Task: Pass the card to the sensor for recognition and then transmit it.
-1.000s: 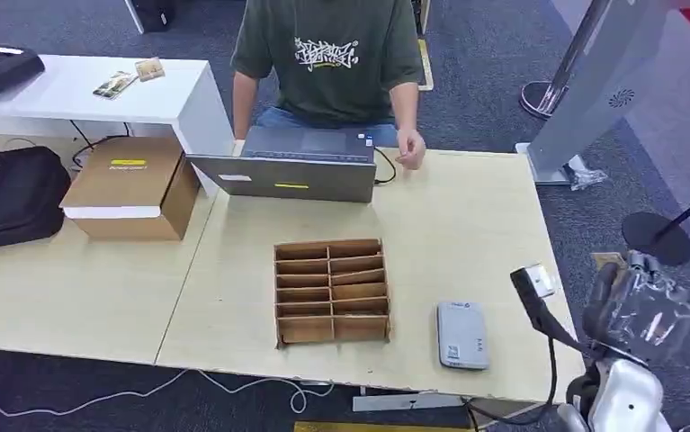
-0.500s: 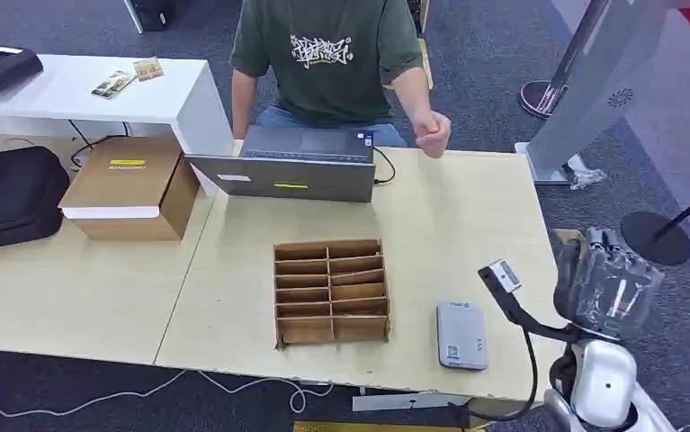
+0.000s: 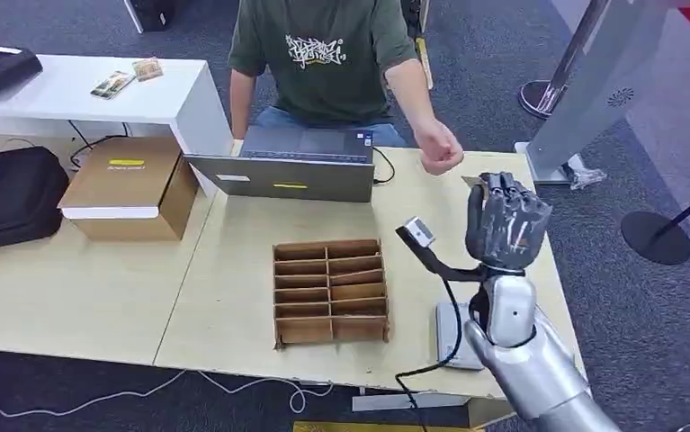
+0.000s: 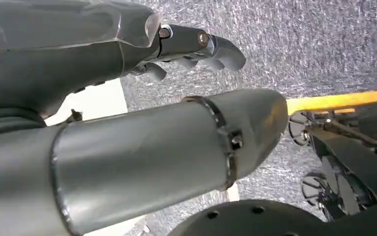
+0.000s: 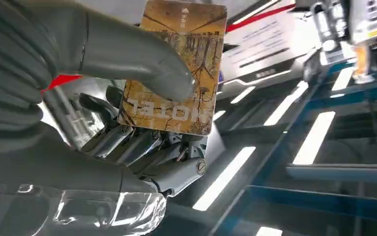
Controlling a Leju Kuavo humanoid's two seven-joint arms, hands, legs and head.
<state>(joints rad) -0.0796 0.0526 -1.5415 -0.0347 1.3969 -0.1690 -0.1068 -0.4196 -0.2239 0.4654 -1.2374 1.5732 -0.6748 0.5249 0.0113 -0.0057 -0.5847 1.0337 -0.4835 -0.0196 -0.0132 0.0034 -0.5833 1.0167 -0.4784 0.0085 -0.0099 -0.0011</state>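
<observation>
My right hand (image 3: 506, 221) is raised above the table's right side, back toward me, just in front of a person's outstretched hand (image 3: 439, 155). It pinches a brown-gold hotel card (image 5: 198, 44) between thumb and fingers (image 5: 142, 147); a corner of the card (image 3: 474, 181) peeks out beside the hand. The grey card sensor (image 3: 449, 335) lies flat on the table near the front edge, partly hidden behind my right forearm. My left hand (image 4: 196, 43) hangs over grey carpet, holding nothing.
A divided cardboard organiser (image 3: 330, 290) sits mid-table left of the sensor. A laptop (image 3: 291, 169) stands at the far edge before the seated person. A cardboard box (image 3: 129, 184) and black bag (image 3: 8, 198) lie far left. A grey kiosk stand (image 3: 593, 85) rises at right.
My right hand rose from beyond the table's right edge and swung inward over the table with the card. The person's hand reached forward and right toward it.
</observation>
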